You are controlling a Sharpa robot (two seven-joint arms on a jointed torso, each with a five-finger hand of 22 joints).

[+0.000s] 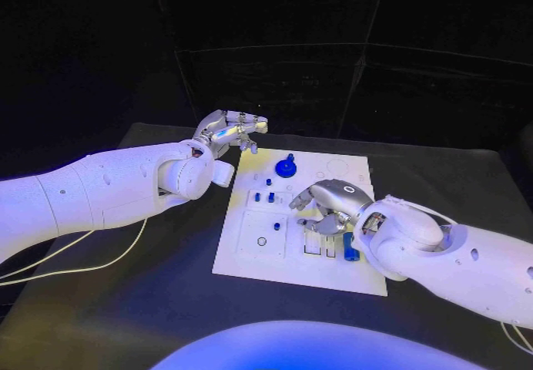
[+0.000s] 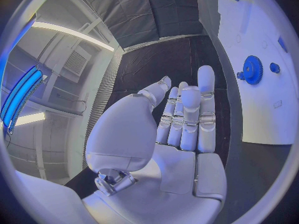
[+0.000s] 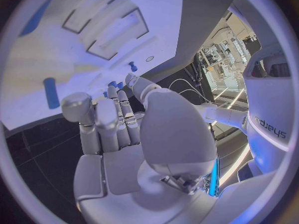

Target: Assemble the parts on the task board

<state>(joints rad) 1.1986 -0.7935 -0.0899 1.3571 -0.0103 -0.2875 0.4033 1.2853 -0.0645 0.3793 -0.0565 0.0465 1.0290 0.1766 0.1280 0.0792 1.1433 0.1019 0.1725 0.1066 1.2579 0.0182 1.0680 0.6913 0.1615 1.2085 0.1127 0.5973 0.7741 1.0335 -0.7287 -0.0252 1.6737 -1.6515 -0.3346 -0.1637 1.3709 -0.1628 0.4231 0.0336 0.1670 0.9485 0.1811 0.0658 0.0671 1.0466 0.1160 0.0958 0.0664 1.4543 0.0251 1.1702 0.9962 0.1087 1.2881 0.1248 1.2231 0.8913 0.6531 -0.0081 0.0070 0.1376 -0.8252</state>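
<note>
Right hand (image 1: 326,206) hovers low over task board (image 1: 333,277) centre, fingers curled, holding nothing visible; blue bar (image 1: 349,247) lies just nearer, long axis near-far; left hand (image 1: 230,131) spread, empty, off board's far-left corner.

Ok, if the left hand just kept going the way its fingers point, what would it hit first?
Probably bare black table beside the task board. The left hand is empty, and the blue gear sits off to one side, though depth is unclear.

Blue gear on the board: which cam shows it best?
Left wrist view: the blue gear shows its toothed rim against the white task board. The head view has it small, at the board's far end. In the right wrist view I can't pick it out.
</note>
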